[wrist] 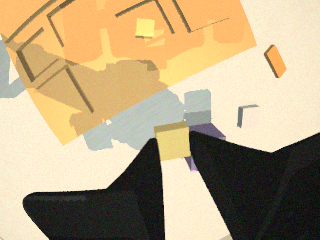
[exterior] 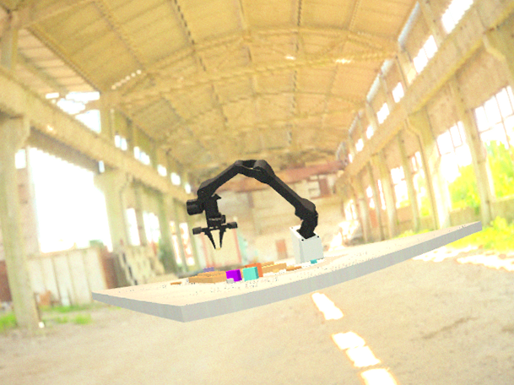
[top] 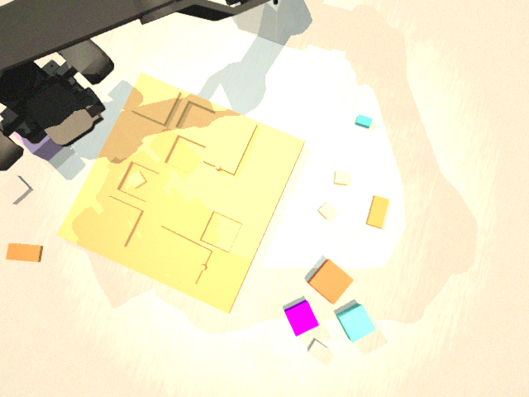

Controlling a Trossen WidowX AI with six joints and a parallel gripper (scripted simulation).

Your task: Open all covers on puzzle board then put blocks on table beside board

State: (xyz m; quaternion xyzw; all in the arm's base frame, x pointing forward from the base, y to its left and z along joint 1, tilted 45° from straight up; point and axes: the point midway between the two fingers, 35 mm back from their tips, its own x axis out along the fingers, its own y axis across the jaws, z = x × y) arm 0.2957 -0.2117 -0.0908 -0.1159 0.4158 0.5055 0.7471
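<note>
The yellow puzzle board lies on the table. Its covers share its colour, so their edges show only as thin lines and how far each stands open is hard to tell. A small yellow block sits in a well on the board's left half. Two small pale yellow blocks lie on the table right of the board. My gripper is shut on a yellow block, held high beyond the board's left edge. The top view hides the fingertips behind the hand.
A lavender block is below the hand. An orange bar and a whitish block lie nearby. Orange, magenta and teal blocks stand beyond the board's lower right; an amber bar lies right.
</note>
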